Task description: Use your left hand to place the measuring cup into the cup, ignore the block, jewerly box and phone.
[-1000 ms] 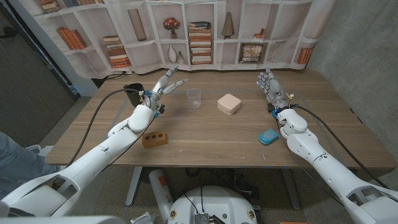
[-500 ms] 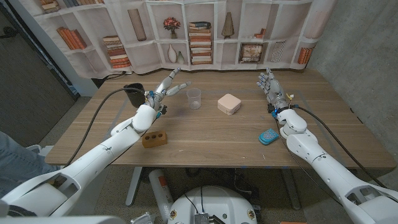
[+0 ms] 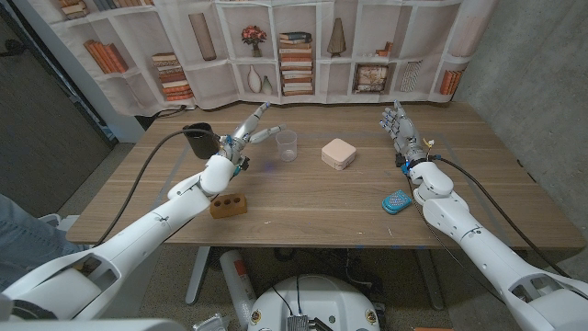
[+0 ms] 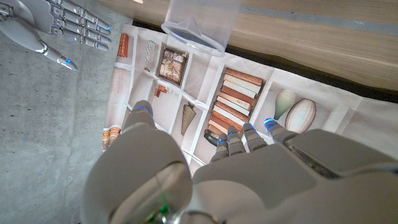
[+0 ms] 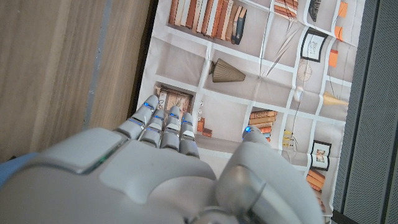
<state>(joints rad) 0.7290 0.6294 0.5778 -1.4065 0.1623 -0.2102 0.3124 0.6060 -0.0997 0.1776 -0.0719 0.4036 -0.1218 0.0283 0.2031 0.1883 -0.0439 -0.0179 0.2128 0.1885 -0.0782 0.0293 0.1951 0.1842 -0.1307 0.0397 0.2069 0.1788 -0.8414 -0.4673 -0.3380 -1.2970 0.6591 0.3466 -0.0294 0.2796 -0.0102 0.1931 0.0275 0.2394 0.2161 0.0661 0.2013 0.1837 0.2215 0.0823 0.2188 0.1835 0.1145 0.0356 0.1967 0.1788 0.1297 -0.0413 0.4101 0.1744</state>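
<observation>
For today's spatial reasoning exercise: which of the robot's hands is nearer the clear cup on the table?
Left. The left hand reaches toward the clear cup, fingertips just beside it. The right hand stands far across the table, beyond the jewelry box.

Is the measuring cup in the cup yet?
No. The clear measuring cup stands upright on the table, apart from the black cup.

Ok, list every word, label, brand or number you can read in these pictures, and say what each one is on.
No text can be read in any view.
Book spines on the printed bookshelf backdrop: any lettering is too small and blurred to read.
Clear measuring cup: any graduation marks are too faint to read.
Black cup, wooden block, jewelry box, phone: no lettering shows.
</observation>
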